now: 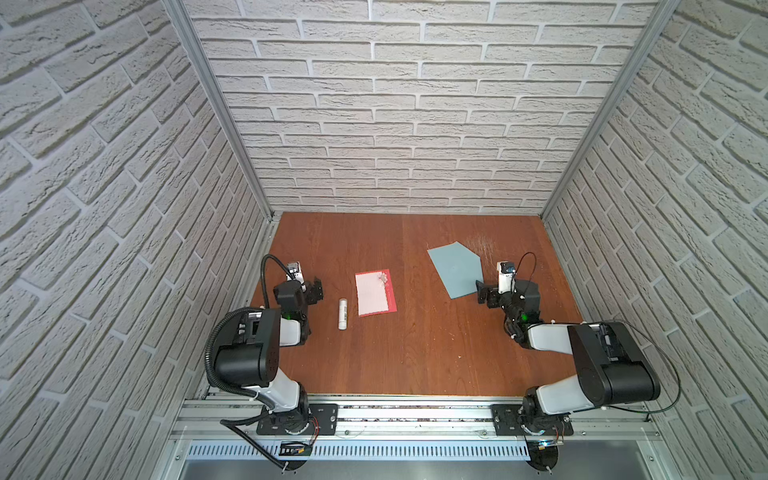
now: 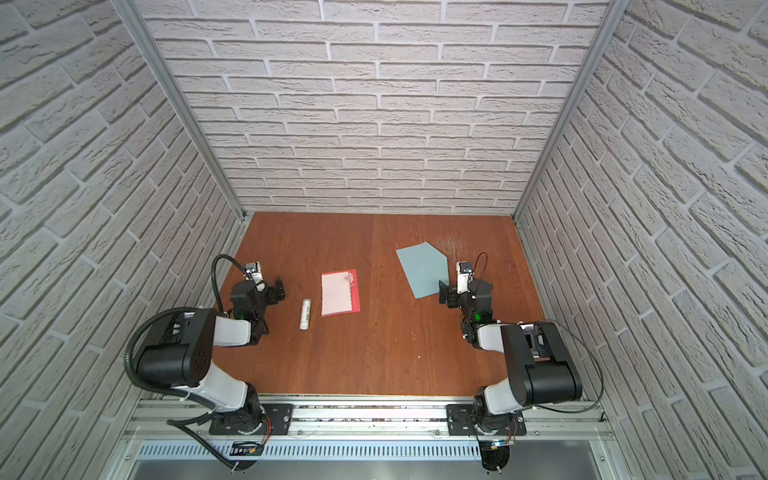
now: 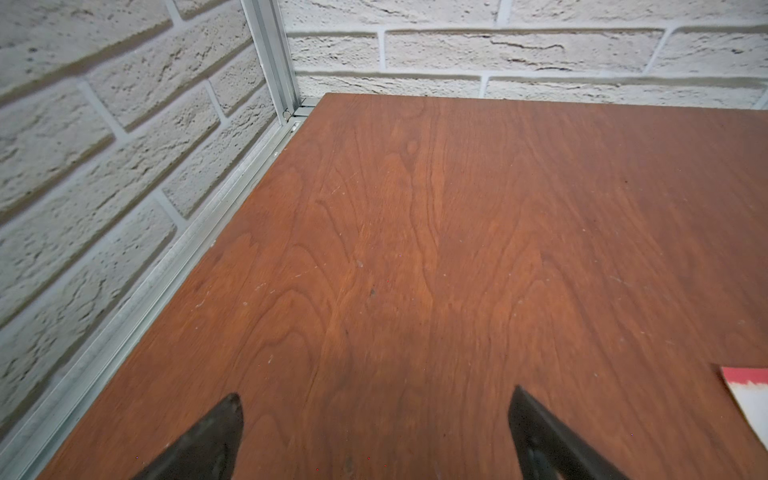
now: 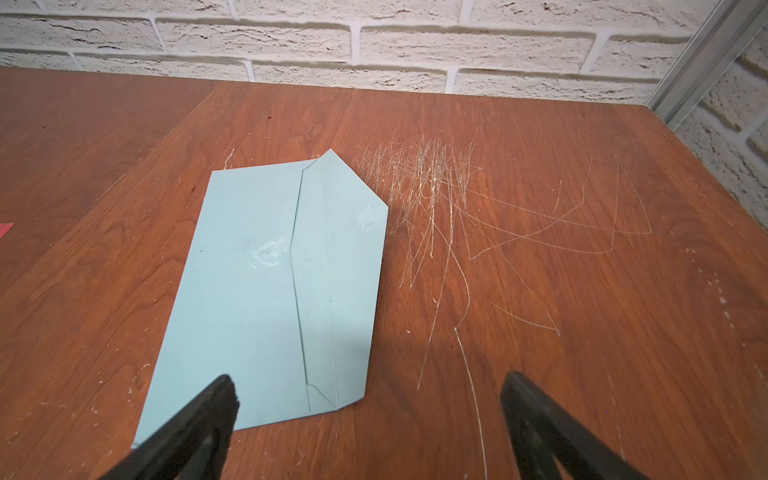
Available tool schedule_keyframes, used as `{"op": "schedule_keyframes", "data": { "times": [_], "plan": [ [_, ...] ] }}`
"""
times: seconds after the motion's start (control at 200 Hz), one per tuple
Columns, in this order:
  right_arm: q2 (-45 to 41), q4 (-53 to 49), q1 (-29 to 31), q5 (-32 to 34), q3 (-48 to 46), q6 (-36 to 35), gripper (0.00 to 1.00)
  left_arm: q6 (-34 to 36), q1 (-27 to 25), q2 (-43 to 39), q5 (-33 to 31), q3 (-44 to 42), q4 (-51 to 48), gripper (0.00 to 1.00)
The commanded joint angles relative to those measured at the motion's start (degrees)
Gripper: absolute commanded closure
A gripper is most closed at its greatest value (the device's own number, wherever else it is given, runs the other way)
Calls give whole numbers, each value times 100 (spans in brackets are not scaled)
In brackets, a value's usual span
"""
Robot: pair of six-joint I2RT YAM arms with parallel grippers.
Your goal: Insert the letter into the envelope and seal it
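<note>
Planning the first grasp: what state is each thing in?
envelope: lying flat, flap open, unsealed.
letter: lying flat, outside the envelope.
white stick: on its side, apart from the letter.
left gripper: jaws open, empty.
right gripper: jaws open, empty, by the envelope.

White stick (image 1: 342, 313) on wooden table (image 1: 415, 353)

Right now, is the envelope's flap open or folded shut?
Open: the envelope lies flat with its flap spread outward beyond the crease.
</note>
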Motion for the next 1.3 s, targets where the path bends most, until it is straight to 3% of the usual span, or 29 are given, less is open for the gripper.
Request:
{"op": "schedule_keyframes", "data": {
  "times": [0.0, 1.295],
  "plan": [
    [-64, 181, 27, 8, 61, -56, 0, 42, -13, -28, 3, 100, 157, 2],
    [-101, 104, 28, 54, 80, 28, 0, 26, 54, -117, 165, 112, 107, 4]
  ]
}}
